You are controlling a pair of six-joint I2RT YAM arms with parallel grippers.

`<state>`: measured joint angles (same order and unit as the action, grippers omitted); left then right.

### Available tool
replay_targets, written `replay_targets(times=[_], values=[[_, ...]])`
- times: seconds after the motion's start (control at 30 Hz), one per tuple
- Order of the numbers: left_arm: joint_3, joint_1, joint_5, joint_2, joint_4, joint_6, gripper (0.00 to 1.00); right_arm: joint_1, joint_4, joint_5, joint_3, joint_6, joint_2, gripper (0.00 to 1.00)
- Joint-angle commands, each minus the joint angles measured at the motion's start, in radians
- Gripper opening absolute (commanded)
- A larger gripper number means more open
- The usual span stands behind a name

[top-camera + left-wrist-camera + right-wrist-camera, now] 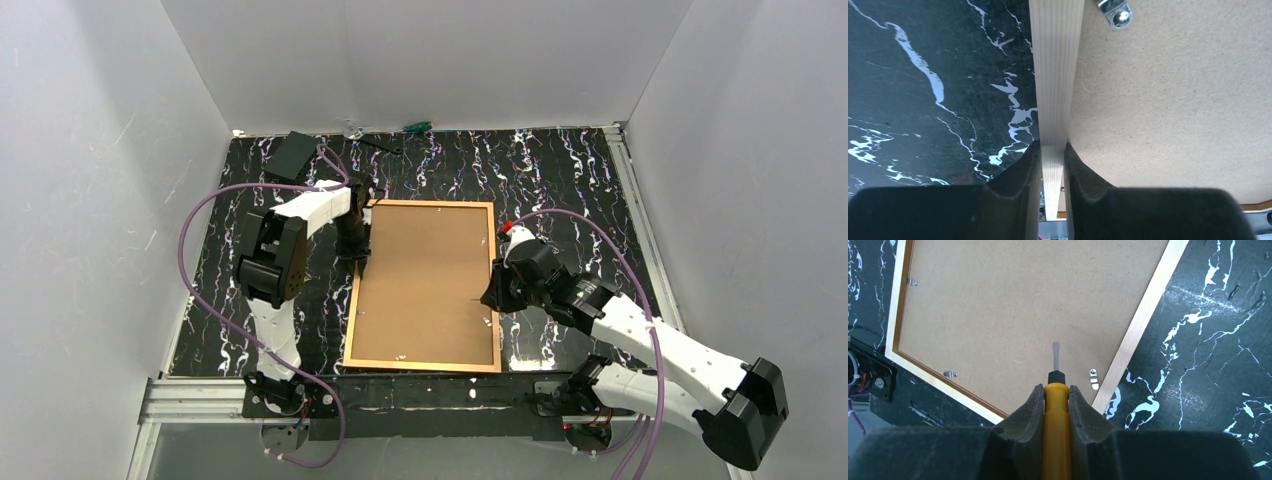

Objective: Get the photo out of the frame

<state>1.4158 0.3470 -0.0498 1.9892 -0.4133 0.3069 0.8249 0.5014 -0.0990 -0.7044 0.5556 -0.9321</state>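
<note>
Frame (420,366) lies face down on the black marbled table (560,180), between my two arms. The photo (425,285) is seated inside it, and only its plain brown board back shows. My left gripper (1052,150) is at the frame's left rail, toward the far end. In the left wrist view its fingers (1018,175) sit one on each side of the pale wooden rail, clamped on it. My right gripper (1056,390) is at the frame's right edge, about midway along, and is closed on the yellow handle of a screwdriver (1056,430). The flat blade points out over the board back, and I cannot tell whether the tip touches the board. A small metal clip (1094,379) lies on the board just right of the blade, close against the right rail. Another clip (950,374) sits by the near rail, well apart from the blade. At the table's far edge, left of the frame, rests a black box (292,155).
</note>
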Motion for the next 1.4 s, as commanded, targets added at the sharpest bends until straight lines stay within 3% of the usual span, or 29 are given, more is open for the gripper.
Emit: replay_targets(times=[0.0,0.17,0.27,0.37,0.53,0.73,0.83,0.9,1.03,1.37], values=[[0.064,-0.015,-0.012,-0.018,-0.205,-0.006,0.2,0.0,-0.035,0.029,0.01,0.021,-0.004,0.01],[0.034,-0.03,-0.124,-0.028,-0.187,0.046,0.49,0.049,-0.055,0.033,-0.051,0.0,-0.1,0.01],[-0.031,-0.056,-0.171,-0.043,-0.149,0.064,0.51,0.127,-0.055,-0.001,-0.14,-0.022,-0.19,0.01],[-0.091,-0.101,-0.252,-0.047,-0.114,0.103,0.43,0.216,-0.056,-0.042,-0.253,-0.05,-0.308,0.01],[-0.149,-0.137,-0.398,-0.051,-0.023,0.172,0.18,0.369,-0.117,-0.082,-0.442,-0.176,-0.537,0.01],[-0.187,-0.138,-0.478,-0.049,0.036,0.216,0.06,0.442,-0.17,-0.042,-0.613,-0.274,-0.731,0.01],[-0.175,-0.137,-0.452,-0.053,0.009,0.189,0.03,0.453,-0.131,-0.07,-0.666,-0.279,-0.791,0.01],[-0.158,-0.137,-0.416,-0.055,-0.023,0.164,0.02,0.458,-0.06,-0.17,-0.705,-0.256,-0.825,0.01],[-0.155,-0.137,-0.37,-0.06,-0.046,0.134,0.0,0.46,-0.028,-0.282,-0.684,-0.199,-0.787,0.01],[-0.179,-0.135,-0.372,-0.066,-0.024,0.127,0.0,0.473,-0.021,-0.241,-0.667,-0.162,-0.832,0.01]])
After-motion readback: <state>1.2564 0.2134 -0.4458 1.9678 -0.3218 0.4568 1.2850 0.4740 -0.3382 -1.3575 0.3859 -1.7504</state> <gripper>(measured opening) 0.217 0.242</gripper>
